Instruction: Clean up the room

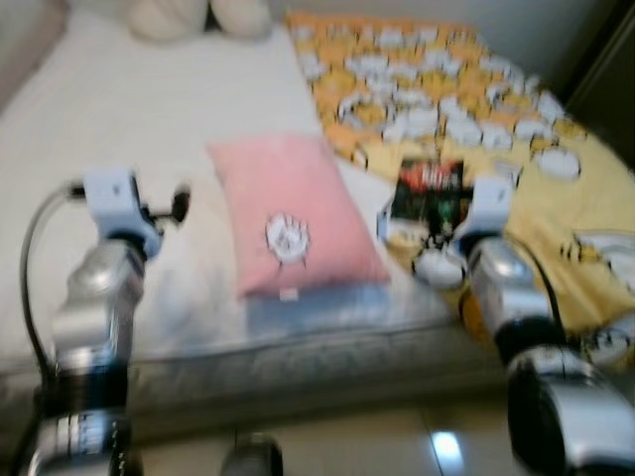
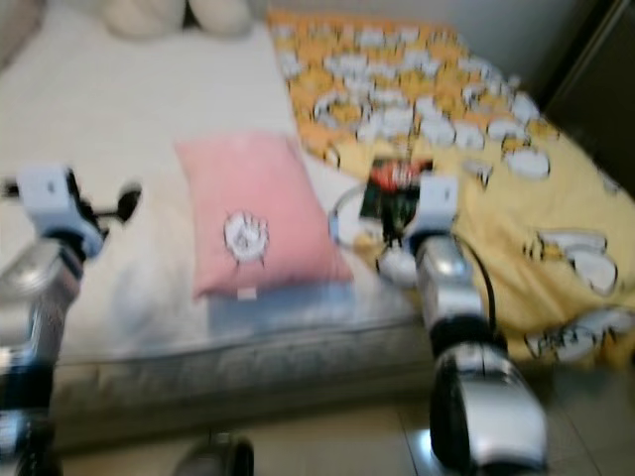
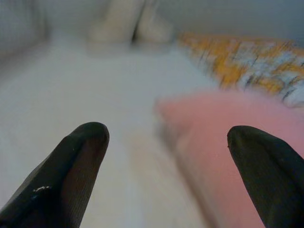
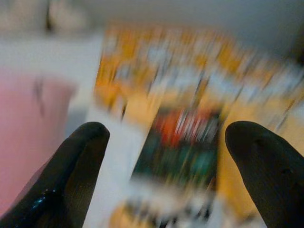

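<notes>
Room cleanup barely begun: dark packet (image 1: 429, 190) lay mid-frame on bed (image 1: 119, 109); right tool (image 4: 164, 175) wide open, empty; left tool (image 3: 166, 180) likewise.

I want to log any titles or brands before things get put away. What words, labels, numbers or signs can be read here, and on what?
No text can be read in these pictures.
Dark book or packet on the yellow blanket: red and white marks, too blurred to read.
Pink pillow: a small white emblem and a white tag at its edge, no legible letters.
Yellow blanket: cartoon pattern, no readable words.
</notes>
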{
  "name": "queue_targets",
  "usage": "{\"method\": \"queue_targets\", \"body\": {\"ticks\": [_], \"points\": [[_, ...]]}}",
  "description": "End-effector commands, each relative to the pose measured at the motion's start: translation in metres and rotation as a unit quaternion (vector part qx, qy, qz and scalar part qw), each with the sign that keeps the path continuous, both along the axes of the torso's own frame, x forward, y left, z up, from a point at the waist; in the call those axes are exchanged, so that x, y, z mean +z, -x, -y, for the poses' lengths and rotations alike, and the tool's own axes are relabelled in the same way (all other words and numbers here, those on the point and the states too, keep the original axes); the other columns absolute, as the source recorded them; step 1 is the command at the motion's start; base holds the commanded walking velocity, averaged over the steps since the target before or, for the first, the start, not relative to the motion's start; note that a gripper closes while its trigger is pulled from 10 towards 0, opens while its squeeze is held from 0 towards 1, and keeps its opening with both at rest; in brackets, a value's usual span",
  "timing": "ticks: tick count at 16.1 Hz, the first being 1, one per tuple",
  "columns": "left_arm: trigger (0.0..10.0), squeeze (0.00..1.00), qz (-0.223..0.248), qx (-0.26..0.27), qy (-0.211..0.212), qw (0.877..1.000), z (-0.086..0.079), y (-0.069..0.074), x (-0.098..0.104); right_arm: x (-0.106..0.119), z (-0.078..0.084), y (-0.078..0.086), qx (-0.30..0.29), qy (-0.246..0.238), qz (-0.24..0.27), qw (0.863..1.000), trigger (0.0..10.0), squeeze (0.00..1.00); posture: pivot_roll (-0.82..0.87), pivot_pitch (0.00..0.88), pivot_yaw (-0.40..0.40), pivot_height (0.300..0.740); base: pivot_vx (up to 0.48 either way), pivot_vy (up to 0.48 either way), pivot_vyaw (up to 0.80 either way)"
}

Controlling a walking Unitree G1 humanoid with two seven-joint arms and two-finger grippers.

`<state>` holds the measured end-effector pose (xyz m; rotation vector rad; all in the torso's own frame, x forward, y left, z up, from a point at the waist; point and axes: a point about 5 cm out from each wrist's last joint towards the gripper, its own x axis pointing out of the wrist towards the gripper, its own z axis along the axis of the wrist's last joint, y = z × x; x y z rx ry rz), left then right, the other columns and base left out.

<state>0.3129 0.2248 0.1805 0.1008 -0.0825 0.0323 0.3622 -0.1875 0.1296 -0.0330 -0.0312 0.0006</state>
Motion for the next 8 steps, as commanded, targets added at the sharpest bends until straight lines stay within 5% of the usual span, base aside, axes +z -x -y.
{"method": "queue_targets", "body": {"ticks": [1, 3, 6, 7, 8], "points": [[10.0, 0.00, 0.055, -0.015, -0.043, 0.997, 0.013, 0.010, 0.019, 0.012, -0.012, 0.007, -0.001, 0.013, 0.050, 0.999, 10.0, 0.00, 0.18, 0.000, -0.074, 0.740, 0.000, 0.000, 0.00], [10.0, 0.00, 0.069, -0.020, -0.065, 0.995, 0.027, 0.040, 0.017, -0.003, -0.032, 0.056, 0.003, 0.034, 0.057, 0.998, 10.0, 0.00, 0.17, 0.000, -0.081, 0.740, 0.000, 0.000, 0.00], [10.0, 0.00, 0.050, -0.023, -0.050, 0.997, 0.027, 0.062, 0.007, -0.003, -0.038, 0.093, 0.034, 0.043, 0.071, 0.996, 10.0, 0.00, 0.16, 0.000, -0.078, 0.740, 0.000, 0.000, 0.00], [10.0, 0.00, 0.024, -0.027, -0.057, 0.998, 0.023, 0.083, -0.005, -0.001, -0.035, 0.118, 0.058, 0.041, 0.066, 0.995, 10.0, 0.00, 0.15, 0.000, -0.075, 0.740, 0.000, 0.000, 0.00], [10.0, 0.00, 0.015, -0.030, -0.061, 0.998, 0.023, 0.090, -0.009, -0.001, -0.035, 0.126, 0.065, 0.040, 0.062, 0.995, 10.0, 0.00, 0.15, 0.000, -0.075, 0.740, 0.000, 0.000, 0.00]]}}
